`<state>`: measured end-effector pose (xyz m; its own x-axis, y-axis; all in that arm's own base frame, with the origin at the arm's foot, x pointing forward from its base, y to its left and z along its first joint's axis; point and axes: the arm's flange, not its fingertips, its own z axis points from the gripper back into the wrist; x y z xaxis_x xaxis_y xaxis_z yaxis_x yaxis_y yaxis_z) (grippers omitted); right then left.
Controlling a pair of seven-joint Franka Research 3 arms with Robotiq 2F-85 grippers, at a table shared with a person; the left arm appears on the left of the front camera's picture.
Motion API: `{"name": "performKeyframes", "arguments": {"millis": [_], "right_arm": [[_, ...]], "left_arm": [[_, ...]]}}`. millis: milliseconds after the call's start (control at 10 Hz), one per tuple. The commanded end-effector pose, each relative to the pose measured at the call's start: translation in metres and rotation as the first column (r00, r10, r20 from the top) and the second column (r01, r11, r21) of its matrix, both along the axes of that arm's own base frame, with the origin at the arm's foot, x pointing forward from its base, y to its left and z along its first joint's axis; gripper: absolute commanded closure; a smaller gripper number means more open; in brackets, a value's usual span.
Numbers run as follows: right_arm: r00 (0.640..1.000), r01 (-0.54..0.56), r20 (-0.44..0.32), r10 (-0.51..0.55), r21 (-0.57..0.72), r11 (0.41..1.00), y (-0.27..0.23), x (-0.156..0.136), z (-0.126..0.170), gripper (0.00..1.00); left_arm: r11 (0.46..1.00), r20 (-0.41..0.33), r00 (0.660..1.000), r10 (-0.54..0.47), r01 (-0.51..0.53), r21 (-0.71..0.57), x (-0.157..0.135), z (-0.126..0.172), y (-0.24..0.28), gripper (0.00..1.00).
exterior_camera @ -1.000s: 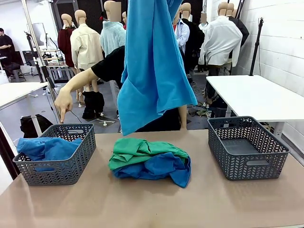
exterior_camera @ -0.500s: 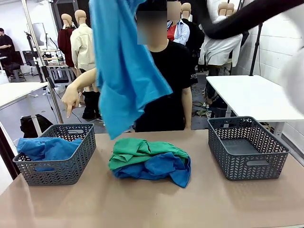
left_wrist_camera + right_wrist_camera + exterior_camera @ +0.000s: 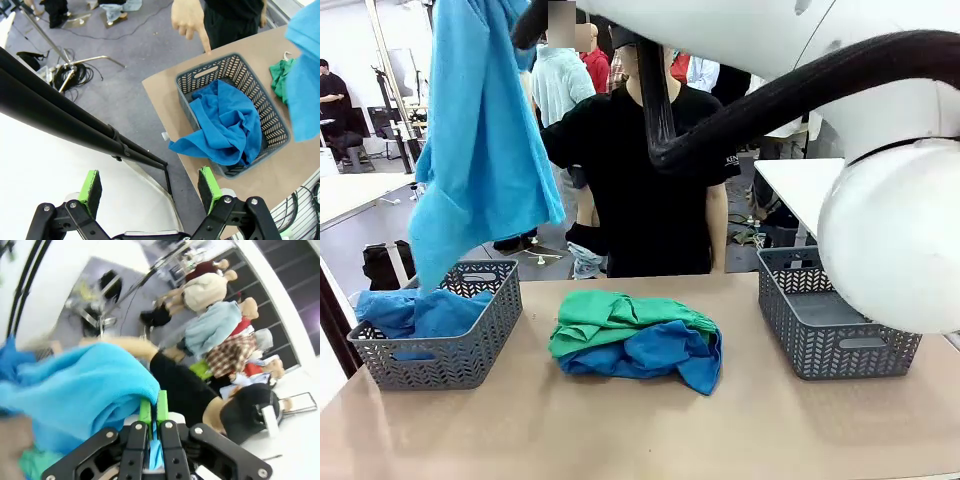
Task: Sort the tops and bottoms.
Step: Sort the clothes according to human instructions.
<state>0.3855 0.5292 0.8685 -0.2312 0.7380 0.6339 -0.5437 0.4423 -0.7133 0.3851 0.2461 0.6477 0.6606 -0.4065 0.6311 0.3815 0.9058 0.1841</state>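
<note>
Overhead: the sky-blue top (image 3: 480, 150) hangs in the air above the left part of the table (image 3: 620, 430). In the front view its lowest corner lines up with the far rim of the left basket; whether it touches the rim I cannot tell.
Right gripper (image 3: 153, 407): the green pads are pressed together on a fold of the sky-blue top, which drapes away from the fingers.
Right arm (image 3: 890, 230): it reaches across from the table's right edge, and its white joint covers part of the right basket (image 3: 840, 340).
Left gripper (image 3: 151, 187): jaws wide apart with nothing between them, looking down on the floor and the table's left edge.
Left basket (image 3: 440, 365): grey, near the table's left edge. A crumpled royal blue top (image 3: 415, 312) lies in it, one corner spilling over the rim in the left wrist view.
Middle of the table: the emerald-green bottoms (image 3: 610, 315) lie on another blue garment (image 3: 650, 355), touching, in one pile.
Right basket: grey, near the table's right edge.
Person (image 3: 640, 180): in black at the far edge. One hand (image 3: 190, 22) points a finger down, just beside the left basket's far rim.
</note>
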Motion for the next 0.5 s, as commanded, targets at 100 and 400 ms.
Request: {"name": "performKeyframes", "arguments": {"millis": [100, 400], "right_arm": [[0.995, -0.007, -0.102, 0.013, 0.062, 0.998, 0.25, 0.127, 0.189, 1.0], [1.0, 0.008, -0.001, -0.008, 0.09, 0.996, 0.006, 0.001, -0.003, 1.0]], "left_arm": [[1.0, -0.008, 1.0, 0.0, 0.0, -0.001, 0.0, 0.001, 0.0, 0.0], [1.0, -0.008, 1.0, 0.0, 0.0, -0.001, 0.0, 0.001, 0.0, 0.0]]}}
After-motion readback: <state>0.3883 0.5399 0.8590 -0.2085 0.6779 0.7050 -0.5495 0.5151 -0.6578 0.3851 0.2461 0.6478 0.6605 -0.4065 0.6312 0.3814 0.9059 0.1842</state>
